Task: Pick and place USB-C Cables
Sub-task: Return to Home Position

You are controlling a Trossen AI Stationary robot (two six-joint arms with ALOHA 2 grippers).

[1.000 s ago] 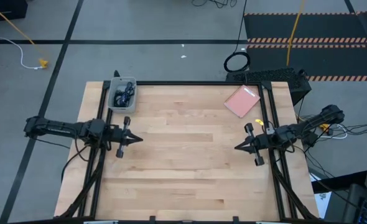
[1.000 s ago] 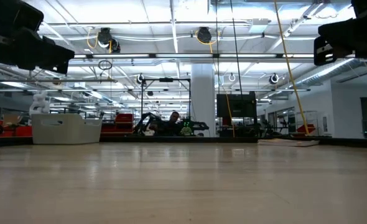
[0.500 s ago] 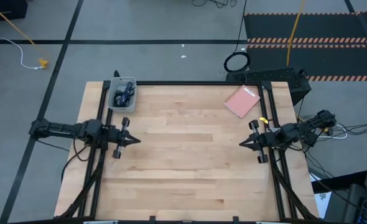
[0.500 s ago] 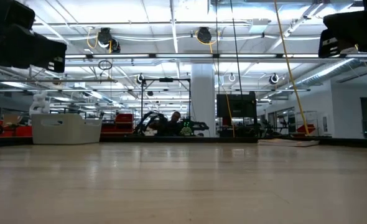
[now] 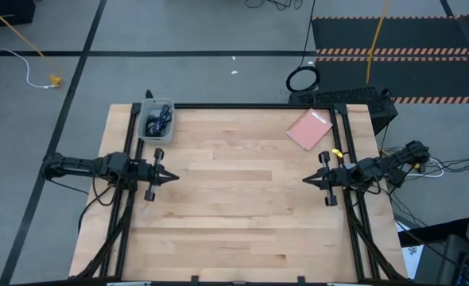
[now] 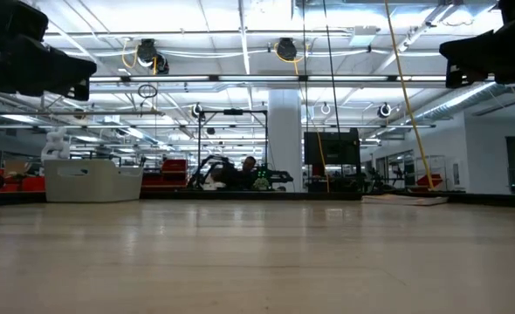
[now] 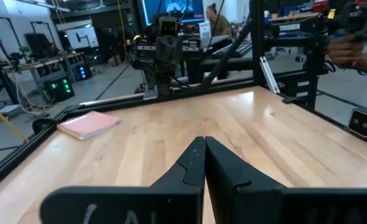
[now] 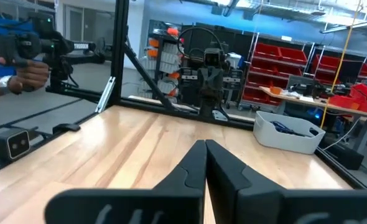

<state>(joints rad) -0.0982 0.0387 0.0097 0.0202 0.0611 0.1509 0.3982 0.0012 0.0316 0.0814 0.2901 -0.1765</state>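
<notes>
The USB-C cables (image 5: 156, 121) lie as dark and blue coils inside a small grey bin (image 5: 156, 108) at the table's far left corner; the right wrist view shows blue cable (image 8: 290, 128) over the bin's rim. My left gripper (image 5: 174, 176) hovers shut above the table's left side, pointing right, seen closed in its wrist view (image 7: 204, 144). My right gripper (image 5: 305, 179) hovers shut above the right side, pointing left, closed in its wrist view (image 8: 204, 147). Neither touches anything.
A pink flat square (image 5: 308, 129) lies near the table's far right corner. A black frame (image 5: 242, 106) runs along the table's edges. The bin stands as a white box (image 6: 92, 179) in the low view. A person's hand holds a device (image 8: 22, 59) beyond the table.
Both arms have drawn back a little. My left gripper moved slightly toward the table's left edge, my right gripper slightly toward the right edge and then back a touch. Both stayed shut. The cables and bin have not moved.
</notes>
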